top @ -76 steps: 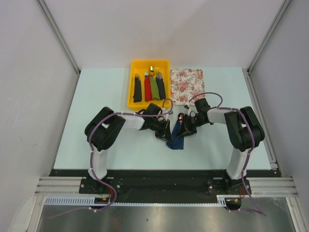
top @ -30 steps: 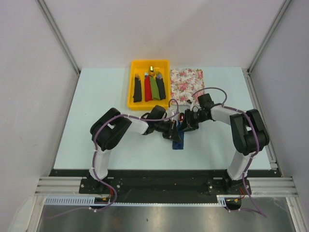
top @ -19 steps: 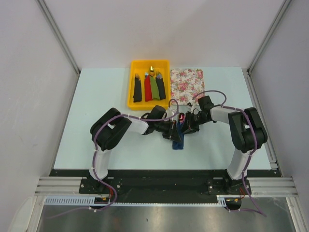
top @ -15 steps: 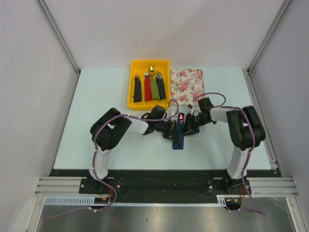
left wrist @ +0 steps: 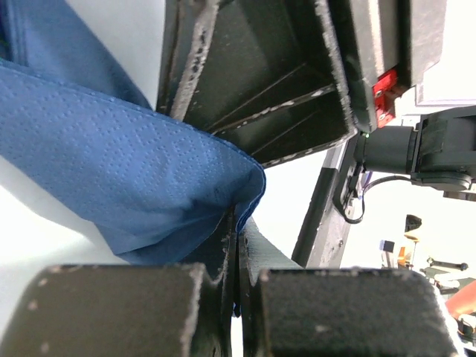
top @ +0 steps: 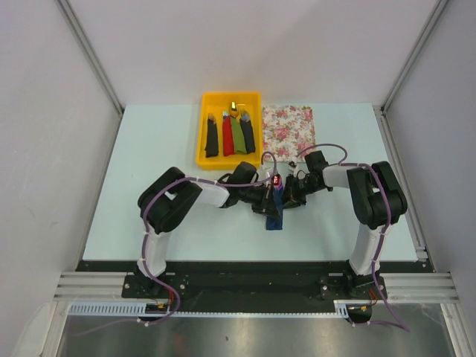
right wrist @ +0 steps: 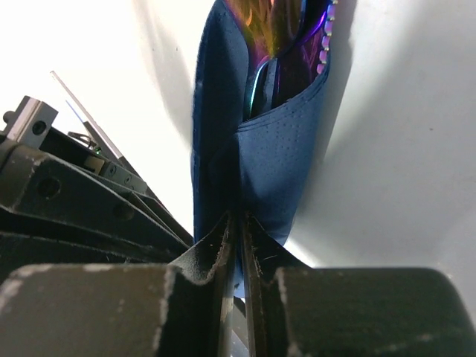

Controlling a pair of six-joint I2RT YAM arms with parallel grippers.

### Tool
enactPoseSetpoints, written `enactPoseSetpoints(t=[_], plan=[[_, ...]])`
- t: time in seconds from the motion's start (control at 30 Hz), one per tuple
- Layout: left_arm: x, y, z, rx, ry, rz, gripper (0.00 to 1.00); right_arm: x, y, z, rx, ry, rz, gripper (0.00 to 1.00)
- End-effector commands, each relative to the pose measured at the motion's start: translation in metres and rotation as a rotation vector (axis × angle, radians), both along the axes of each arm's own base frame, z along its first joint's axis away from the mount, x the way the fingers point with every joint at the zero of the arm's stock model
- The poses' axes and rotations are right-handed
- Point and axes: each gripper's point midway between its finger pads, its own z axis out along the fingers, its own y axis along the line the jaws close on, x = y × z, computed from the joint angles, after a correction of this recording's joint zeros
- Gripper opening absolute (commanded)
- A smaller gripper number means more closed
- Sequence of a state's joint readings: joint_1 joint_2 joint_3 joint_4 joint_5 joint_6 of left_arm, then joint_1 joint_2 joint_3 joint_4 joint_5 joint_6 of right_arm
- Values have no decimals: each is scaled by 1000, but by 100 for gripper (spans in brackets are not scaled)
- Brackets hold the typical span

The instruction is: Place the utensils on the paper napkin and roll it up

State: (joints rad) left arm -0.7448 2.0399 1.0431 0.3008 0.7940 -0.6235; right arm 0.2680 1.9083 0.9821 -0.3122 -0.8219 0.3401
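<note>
Right end effector [right wrist: 239, 220] pinches the paper napkin [right wrist: 269, 175]

You have the paper napkin [top: 275, 217] folded into a narrow, dark navy strip at the centre of the overhead frame, running top to bottom, its lower end cut square. In your left wrist view it fills the left half as a blue sheet with a fine embossed texture, its layers gathering to a fold near the middle. In your right wrist view it stands tall in the upper centre, with one flap crossing the front to form a pocket. The utensils [right wrist: 286, 41] sit inside that pocket, slim and iridescent purple, blue and orange, reaching past its top edge. Overhead, the spoon [top: 276, 181] glints red at the strip's upper end.
</note>
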Motion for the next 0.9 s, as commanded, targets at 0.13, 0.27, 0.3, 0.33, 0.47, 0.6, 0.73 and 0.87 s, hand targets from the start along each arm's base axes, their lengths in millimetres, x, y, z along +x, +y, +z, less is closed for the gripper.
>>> enactPoseSetpoints(t=[0.13, 0.27, 0.3, 0.33, 0.47, 0.6, 0.73, 0.87], plan=[[8, -21, 29, -82, -55, -2, 0, -4, -15, -36, -144, -5, -13, 11], [2, -31, 34, -114, -67, -33, 0, -4, -14, -37, -145, -2, -12, 11], [-1, -32, 33, -117, -67, -45, 0, -5, -13, -38, -147, -3, -8, 11], [-3, -33, 31, -115, -70, -54, 0, -4, -13, -37, -144, -6, -10, 11], [-9, -27, 7, -76, -52, -73, 0, -3, -13, -37, -148, -4, -13, 11], [-13, -22, -13, -48, -11, -69, 0, -2, -12, -33, -139, -15, -6, 12], [-12, -18, -25, -32, 4, -64, 0, 2, -11, -24, -125, -27, 6, 15], [-9, -9, -39, -8, 46, -28, 0, 9, -17, -4, -116, -49, 14, 25]])
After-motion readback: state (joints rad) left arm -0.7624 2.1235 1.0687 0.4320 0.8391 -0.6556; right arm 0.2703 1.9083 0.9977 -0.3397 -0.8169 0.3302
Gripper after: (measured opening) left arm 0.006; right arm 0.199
